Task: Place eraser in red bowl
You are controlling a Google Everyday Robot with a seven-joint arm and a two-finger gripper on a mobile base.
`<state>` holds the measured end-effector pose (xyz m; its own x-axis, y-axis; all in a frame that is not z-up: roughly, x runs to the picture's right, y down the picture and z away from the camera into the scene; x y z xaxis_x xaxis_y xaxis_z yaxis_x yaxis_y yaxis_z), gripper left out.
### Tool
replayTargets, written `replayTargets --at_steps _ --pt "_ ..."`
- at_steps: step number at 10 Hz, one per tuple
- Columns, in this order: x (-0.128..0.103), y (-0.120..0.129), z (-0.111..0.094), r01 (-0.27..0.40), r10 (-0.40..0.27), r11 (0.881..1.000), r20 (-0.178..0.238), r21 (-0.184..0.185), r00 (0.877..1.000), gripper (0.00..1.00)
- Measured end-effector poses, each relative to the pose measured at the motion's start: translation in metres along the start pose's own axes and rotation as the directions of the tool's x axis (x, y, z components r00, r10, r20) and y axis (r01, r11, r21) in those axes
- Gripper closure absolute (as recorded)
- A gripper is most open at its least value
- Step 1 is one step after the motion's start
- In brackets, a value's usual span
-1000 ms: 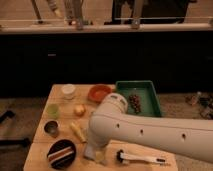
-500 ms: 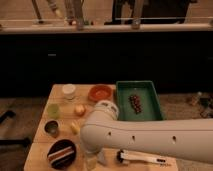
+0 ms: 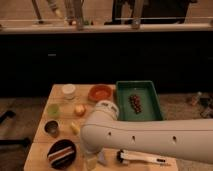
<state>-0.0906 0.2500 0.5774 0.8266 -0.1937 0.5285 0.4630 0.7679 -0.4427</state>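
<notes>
**Eraser lying in the dark bowl, just left of my tool**

My tool [image 3: 91, 162] is hanging well above the front edge of the tabletop [image 3: 40, 135]. It is showing only partly below the bend of my white arm [image 3: 150, 140], so I cannot tell whether it is released or clenched. The arm is reaching in from the right and covering much of the front of the tabletop.

The eraser [image 3: 60, 154] is lying flat inside the dark bowl [image 3: 62, 145], at the front left corner, with its reddish, white and black stripes facing up. It is sitting just to the left of my tool, and the two are not touching. The red bowl [image 3: 100, 92] is standing well apart from the eraser, at the back of the tabletop, beyond my arm.

A green tray [image 3: 150, 107] is sitting just to the right of the red bowl, holding a dark cluster [image 3: 135, 102]. A white cup [image 3: 68, 90] is standing to the left of the red bowl. In front of the cup, a pale green cup [image 3: 53, 110] and a round orange-yellow thing [image 3: 80, 110] are sitting side by side. A metal cup [image 3: 51, 128] and a yellow thing [image 3: 75, 127] are sitting nearer the dark bowl. A white implement with a dark end [image 3: 142, 159] is lying to the right of my tool.

The tabletop is pale wood. Behind it, a long dark counter front [image 3: 105, 60] is running across the room under a pale edge [image 3: 150, 27], and a mottled floor [image 3: 180, 105] is showing on both sides.
</notes>
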Motion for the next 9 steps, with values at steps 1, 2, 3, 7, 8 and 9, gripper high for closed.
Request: replayTargets --at_steps 1,2,3,7,8,9 --pt "-0.004 0.000 0.005 0.012 -0.012 1.000 0.004 -0.008 1.000 0.20" --pt "-0.013 -0.004 0.013 0.025 -0.025 1.000 0.005 -0.017 1.000 0.20" --pt "-0.024 -0.008 0.020 0.039 -0.039 0.999 0.007 -0.024 0.999 0.20" --pt "-0.070 -0.032 0.048 0.101 -0.101 0.994 0.011 -0.046 0.995 0.20" --pt "-0.077 -0.037 0.055 0.108 -0.108 0.993 0.003 -0.046 0.994 0.20" --pt "-0.084 -0.040 0.062 0.116 -0.116 0.992 -0.003 -0.047 0.993 0.20"
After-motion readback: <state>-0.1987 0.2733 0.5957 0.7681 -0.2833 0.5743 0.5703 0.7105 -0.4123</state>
